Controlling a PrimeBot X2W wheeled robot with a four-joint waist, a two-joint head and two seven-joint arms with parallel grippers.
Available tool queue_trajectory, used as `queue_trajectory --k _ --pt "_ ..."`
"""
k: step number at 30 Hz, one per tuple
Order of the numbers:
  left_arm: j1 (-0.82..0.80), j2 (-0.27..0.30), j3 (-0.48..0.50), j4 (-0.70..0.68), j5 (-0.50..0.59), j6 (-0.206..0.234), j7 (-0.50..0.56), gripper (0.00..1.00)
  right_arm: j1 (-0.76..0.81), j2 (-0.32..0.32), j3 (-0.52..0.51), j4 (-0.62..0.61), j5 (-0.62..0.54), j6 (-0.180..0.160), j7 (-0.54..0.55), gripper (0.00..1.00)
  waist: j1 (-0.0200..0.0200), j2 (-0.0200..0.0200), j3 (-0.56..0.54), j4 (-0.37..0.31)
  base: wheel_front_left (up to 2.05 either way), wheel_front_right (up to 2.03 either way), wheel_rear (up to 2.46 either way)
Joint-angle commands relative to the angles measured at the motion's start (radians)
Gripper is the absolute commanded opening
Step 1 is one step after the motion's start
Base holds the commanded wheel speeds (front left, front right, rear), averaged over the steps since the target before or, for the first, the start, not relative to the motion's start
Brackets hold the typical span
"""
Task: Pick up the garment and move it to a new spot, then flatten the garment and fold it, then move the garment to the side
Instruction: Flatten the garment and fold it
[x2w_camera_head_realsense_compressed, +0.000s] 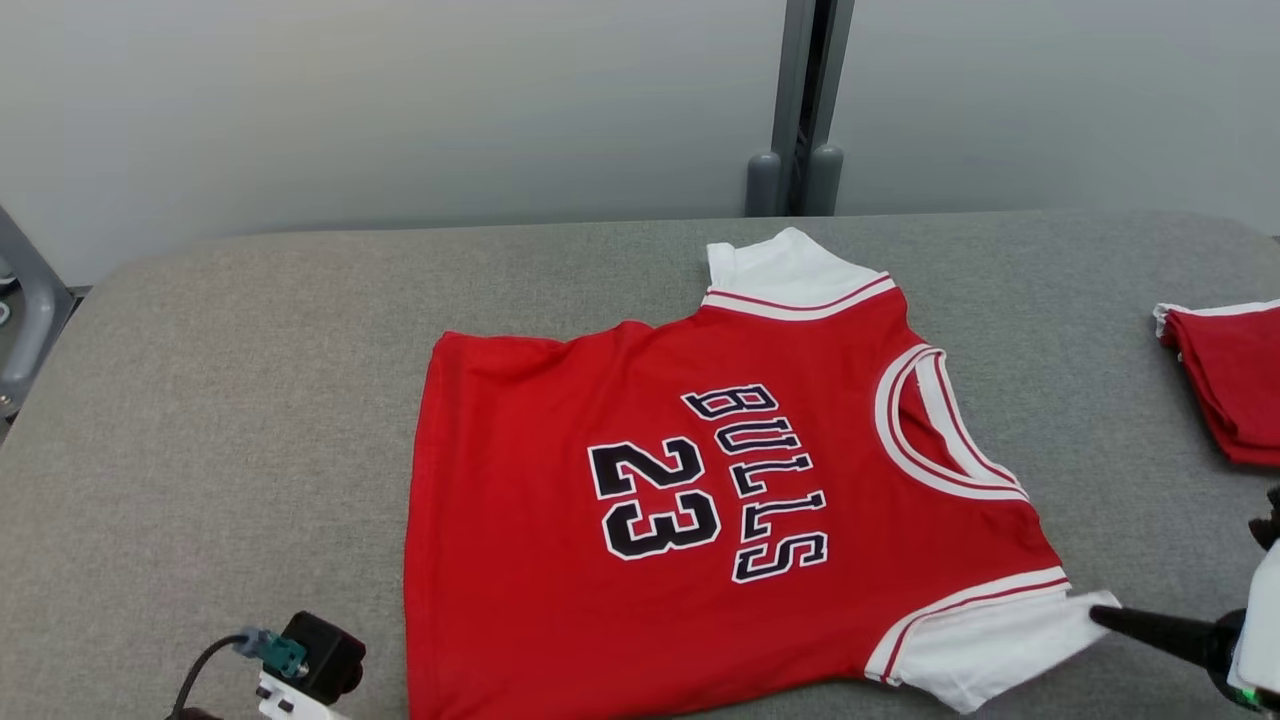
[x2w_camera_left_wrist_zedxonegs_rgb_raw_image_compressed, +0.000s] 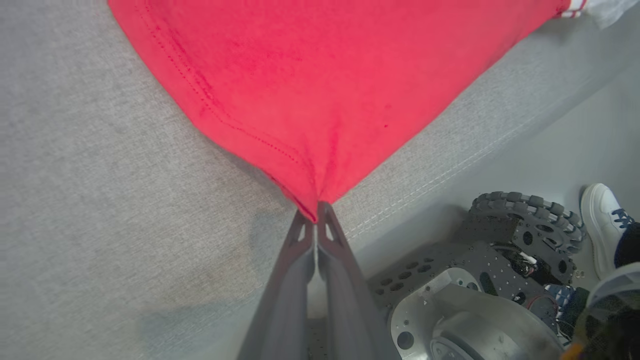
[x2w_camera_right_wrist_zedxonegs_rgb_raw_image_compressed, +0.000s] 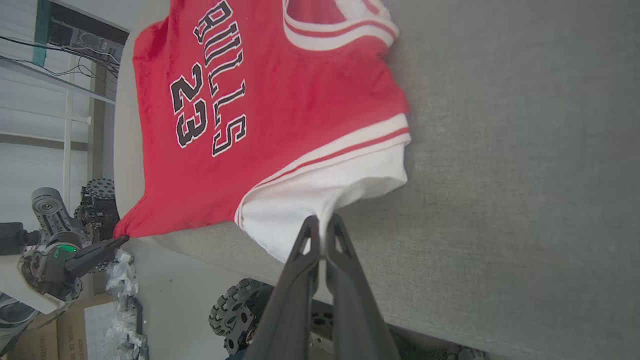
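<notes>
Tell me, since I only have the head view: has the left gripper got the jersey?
Observer: Yes. In the left wrist view, the left gripper is shut on the jersey's red hem corner.
Operator: And the right one?
Observer: The right gripper is shut on the edge of the white sleeve.
Operator: Anyone nearby?
Observer: A person's white shoe is on the floor by the robot's wheel.
</notes>
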Motion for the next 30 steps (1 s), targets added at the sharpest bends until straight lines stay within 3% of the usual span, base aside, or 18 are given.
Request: queue_trajectory --k 1,6,17,24,30 --pt "-0.024 0.015 0.011 -0.014 -0.01 0.006 0.018 0.0 -0.029 -0.004 -0.007 -0.009 -0.015 0.0 -0.009 0.0 0.0 -0.0001 0.022 0.009 0.0 0.0 0.0" --pt "-0.081 0.029 0.033 -0.049 -0.041 0.003 0.078 0.0 -0.128 0.015 -0.028 -0.011 -0.05 0.0 -0.001 0.0 0.0 -0.0001 0.072 0.024 0.0 0.0 0.0" --pt "-0.177 -0.028 0.109 -0.016 -0.206 -0.01 0.176 0.0 -0.333 0.11 -0.049 0.084 -0.164 0.0 0.015 0.0 0.0 -0.0001 0.151 0.054 0.0 0.0 0.0" --pt "-0.179 -0.068 0.173 -0.006 -0.421 -0.028 0.26 0.0 -0.404 0.185 -0.061 0.146 -0.234 0.0 -0.019 0.0 0.0 -0.0001 0.174 0.066 0.0 0.0 0.0" --pt "-0.194 -0.086 0.234 0.014 -0.567 0.01 0.312 0.0 -0.428 0.219 -0.07 0.15 -0.267 0.0 -0.056 0.0 0.0 -0.0001 0.19 0.07 0.0 0.0 0.0"
